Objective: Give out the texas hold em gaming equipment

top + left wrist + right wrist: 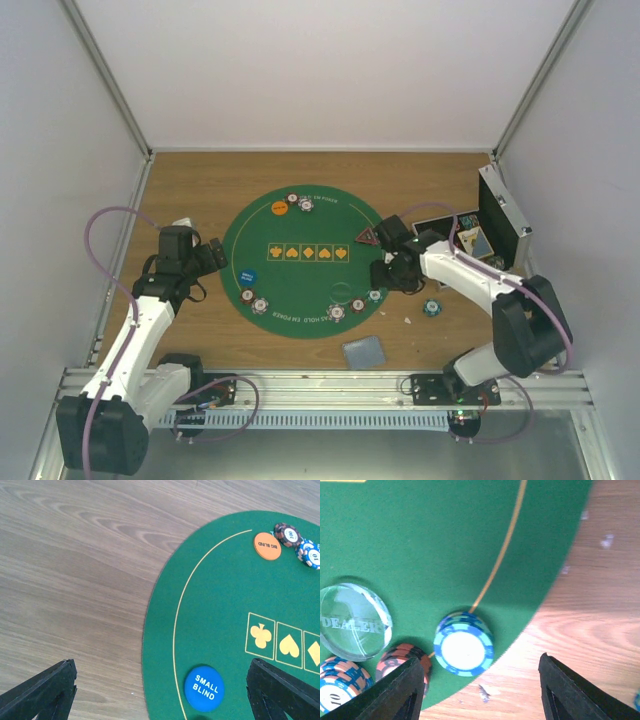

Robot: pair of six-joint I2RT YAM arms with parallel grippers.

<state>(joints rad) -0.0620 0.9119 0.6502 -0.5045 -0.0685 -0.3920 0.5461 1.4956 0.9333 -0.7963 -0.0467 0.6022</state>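
Overhead, the layout: a round green felt mat (305, 262) lies mid-way across the wooden table (190, 195); an open silver case (503, 222) stands to the right, off the felt.
Right gripper (478, 658): low over the mat's near-right rim, jaws apart and empty, touching nothing.
Teal chip stack (463, 647): upright on the felt at the very rim, between the right gripper's two fingers (395, 690), with a gap on each side and the narrower gap on the camera's left.
Neighbours: a red chip stack (402, 662) sits just beside the teal one; a clear dealer button (352, 621) lies farther in on the felt.
Left gripper (161, 665): spread wide and empty above the mat's left edge.
Small blind disc (204, 688): blue, flat on the felt between the left fingers, untouched.
Big blind disc (267, 546): orange, on the far side of the mat, with two chip stacks just beside it.
Off the mat: a loose teal chip (432, 308) lies on bare wood to the right of the right gripper; a grey-blue card pack (364, 351) lies near the front edge.
Key relation: the teal chip stack looks like the next pick. It stands between the right gripper's fingers, far nearer the right arm than the left. Being round, it has no long axis to line the jaws up with.
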